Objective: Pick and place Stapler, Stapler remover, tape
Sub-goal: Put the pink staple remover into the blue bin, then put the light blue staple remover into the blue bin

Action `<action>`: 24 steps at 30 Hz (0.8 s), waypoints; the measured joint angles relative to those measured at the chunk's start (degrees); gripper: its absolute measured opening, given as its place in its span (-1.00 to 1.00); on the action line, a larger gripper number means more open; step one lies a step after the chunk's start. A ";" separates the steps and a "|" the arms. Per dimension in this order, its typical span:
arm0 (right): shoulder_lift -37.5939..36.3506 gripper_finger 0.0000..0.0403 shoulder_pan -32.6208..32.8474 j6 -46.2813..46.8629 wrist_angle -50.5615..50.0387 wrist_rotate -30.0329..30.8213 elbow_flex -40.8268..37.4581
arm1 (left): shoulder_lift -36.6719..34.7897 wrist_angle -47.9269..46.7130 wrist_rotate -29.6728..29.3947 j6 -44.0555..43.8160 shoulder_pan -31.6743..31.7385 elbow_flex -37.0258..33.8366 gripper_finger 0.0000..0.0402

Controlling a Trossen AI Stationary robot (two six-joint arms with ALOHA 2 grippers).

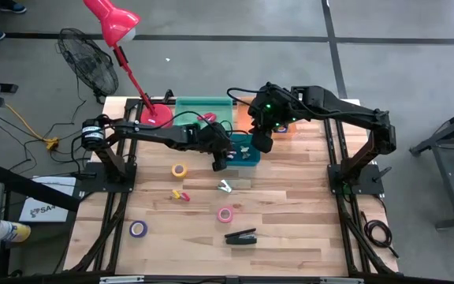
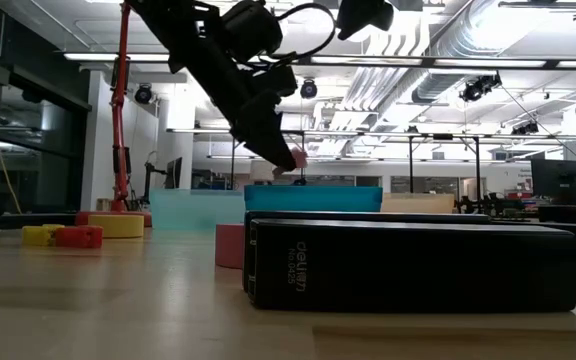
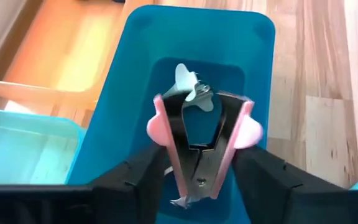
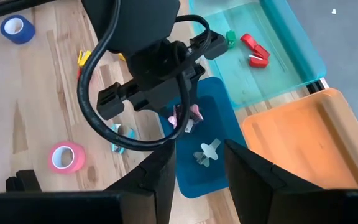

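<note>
- Left claw (image 3: 194, 171) is releasing a pink staple remover (image 3: 201, 140) above the blue bin (image 3: 135, 74).
- Right claw (image 4: 197, 171) hangs nearby, fingers apart, empty.
- Stapler (image 1: 241, 236) lies on the bench (image 1: 290, 229).

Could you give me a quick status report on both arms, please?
Left gripper releasing pink staple remover, above blue bin. Right gripper open, empty, hovering over same bin. Stapler untouched on table. Nothing blocking.

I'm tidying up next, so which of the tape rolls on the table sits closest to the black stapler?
The pink tape roll, just above the stapler in the high view. The yellow roll and the purple roll both lie clearly farther off to its left.
</note>
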 joint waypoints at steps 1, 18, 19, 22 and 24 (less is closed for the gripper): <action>0.00 -0.39 0.02 0.31 0.00 0.00 0.00 | 0.00 0.02 0.00 0.00 0.01 0.00 -0.06; 0.00 -0.39 0.84 2.18 -0.07 0.03 0.00 | -5.56 -7.46 3.42 12.75 -1.13 0.00 0.26; 0.00 -0.39 1.04 2.20 -0.08 0.14 0.00 | -6.22 -8.55 5.46 13.84 -1.39 0.00 0.26; 0.00 -0.39 1.71 2.92 -0.07 1.85 0.00 | -7.46 -12.12 10.79 16.47 -2.27 0.04 0.26; 0.00 -0.39 2.07 3.39 -0.04 3.32 0.00 | -7.65 -13.91 13.05 18.52 -3.62 0.04 0.26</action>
